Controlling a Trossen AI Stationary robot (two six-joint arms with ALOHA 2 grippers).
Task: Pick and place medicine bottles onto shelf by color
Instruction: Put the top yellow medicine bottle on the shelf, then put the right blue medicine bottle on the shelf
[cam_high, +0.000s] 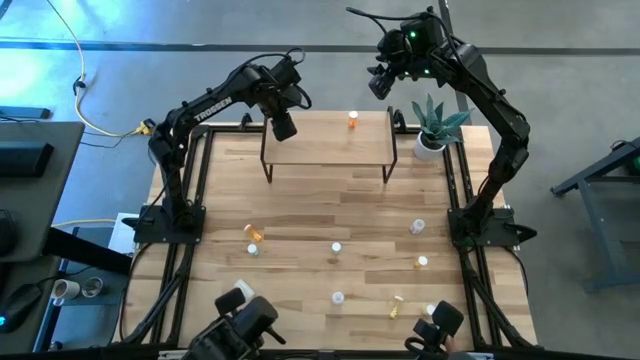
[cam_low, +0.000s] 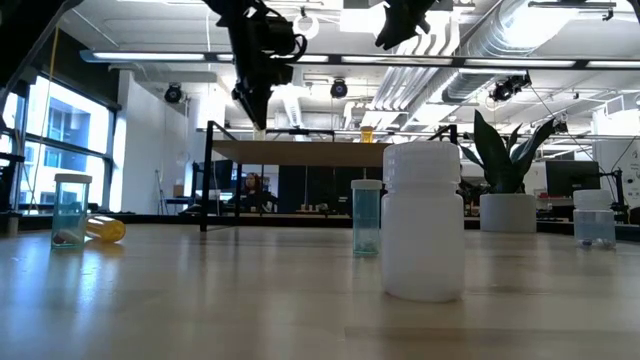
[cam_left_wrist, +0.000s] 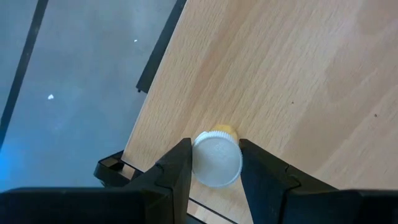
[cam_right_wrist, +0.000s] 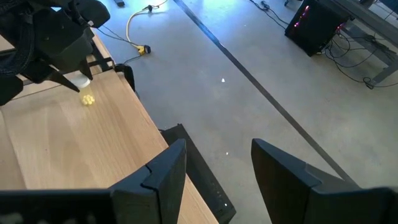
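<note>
Tabletop (cam_high: 300, 250): pale wood planks with visible grain, rectangular, framed by black rails.
Shelf (cam_high: 320, 150): a low light-wood board on thin black legs, standing at the tabletop's far edge, about the middle.
Left end effector (cam_left_wrist: 212, 163): dark, blocky fingers pinching a yellow bottle (cam_left_wrist: 217, 158) with a round white cap — it hangs over the shelf's far left corner, seen from above at (cam_high: 283, 125).
Held bottle: small cylinder, smooth cap facing the wrist camera, a sliver of yellow body showing behind it.
Right end effector (cam_right_wrist: 214, 165): fingers spread, nothing between them; raised beyond the shelf's far right corner, over the floor past the tabletop's far edge.
Orange bottle (cam_high: 352, 120): upright on the shelf's far edge, right of centre.
Loose bottles: scattered over the near half of the tabletop — a yellow one lying on its side (cam_high: 255, 233) toward the left, a white-capped one (cam_high: 336, 247) near the middle, another (cam_high: 338, 297) closer to the near edge, more toward the near right corner.
White bottle (cam_low: 423, 222): opaque, matte, ribbed cap, closest to the low camera.
Clear bottles: one teal-tinted, see-through (cam_low: 366, 217) just left of the white one; another (cam_low: 72, 210) far left.
Potted plant (cam_high: 435, 125): spiky green leaves in a white pot, at the far right corner beside the shelf.
</note>
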